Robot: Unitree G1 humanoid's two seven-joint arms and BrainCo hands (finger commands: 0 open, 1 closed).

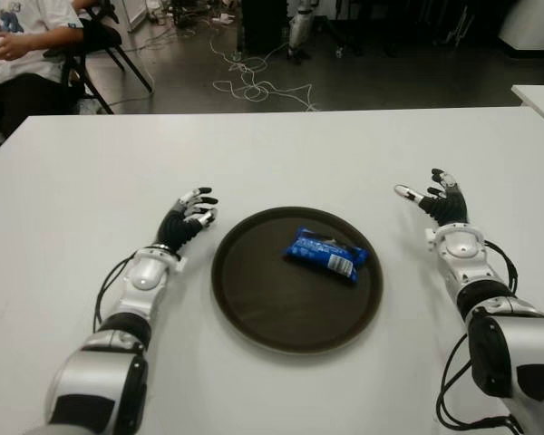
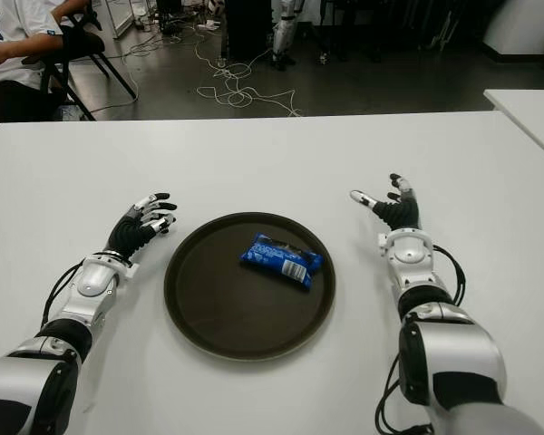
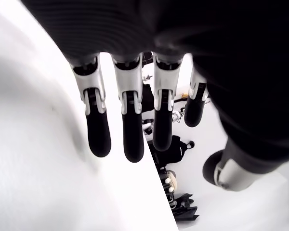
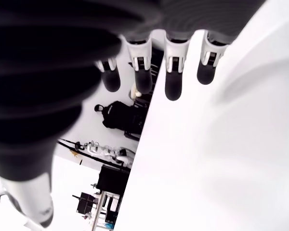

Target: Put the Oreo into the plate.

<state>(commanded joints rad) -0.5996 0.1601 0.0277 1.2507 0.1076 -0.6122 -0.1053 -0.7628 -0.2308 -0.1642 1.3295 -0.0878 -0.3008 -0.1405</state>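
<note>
A blue Oreo packet (image 1: 325, 254) lies inside the round dark brown plate (image 1: 254, 299), toward its far right part. My left hand (image 1: 192, 216) shows on the white table just left of the plate, fingers (image 3: 127, 130) extended and holding nothing. My right hand (image 1: 435, 201) shows to the right of the plate, a short gap from its rim, fingers (image 4: 173, 72) spread and empty.
The white table (image 1: 272, 154) stretches wide behind the plate. A seated person (image 1: 23, 36) is at the far left past the table's edge, with a black chair (image 1: 100, 45) and loose cables (image 1: 254, 86) on the floor. Another white table corner (image 1: 539, 95) shows at far right.
</note>
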